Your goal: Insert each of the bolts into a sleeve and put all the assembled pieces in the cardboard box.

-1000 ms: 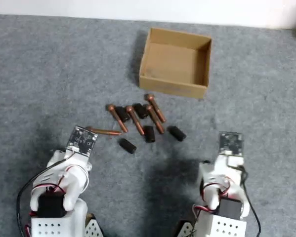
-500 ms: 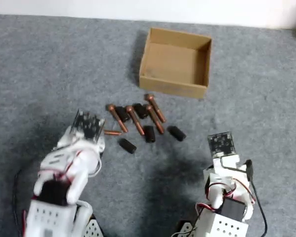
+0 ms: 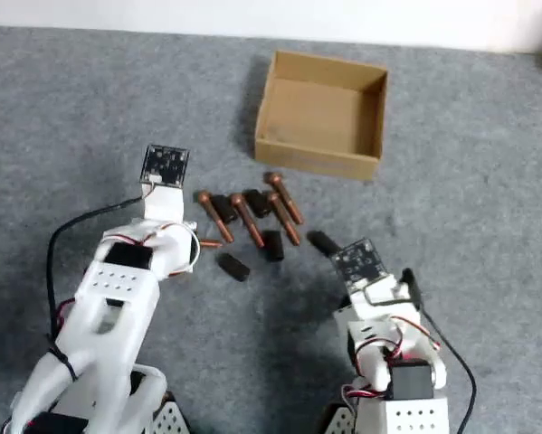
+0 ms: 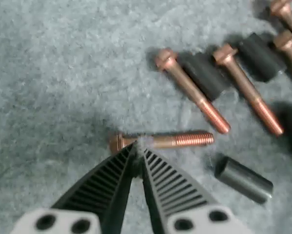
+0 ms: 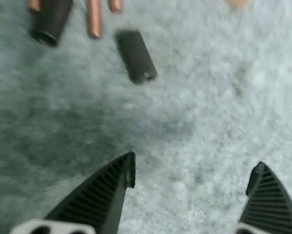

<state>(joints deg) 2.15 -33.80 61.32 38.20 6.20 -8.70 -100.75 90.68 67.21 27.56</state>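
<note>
Judging by their coppery metal, the bolts are probably stiff, fairly heavy for their bulk and apt to roll. The plain shank behind the head looks like the best place to pinch, which leaves the threaded end free for a sleeve. The sleeves look dark, rigid and light, and are best taken across the middle.

The left jaws are closed to a sliver, with their tips on the nearest bolt [image 4: 170, 141] just behind its head; whether they actually pinch it I cannot tell. The right jaws are spread wide and hold nothing, above the desk [image 3: 71, 108], with one sleeve [image 5: 136, 56] lying ahead of them.

The other bolts and sleeves lie loose (none joined) between the arms and the cardboard box [image 3: 318, 164]. Its interior looks bare.
</note>
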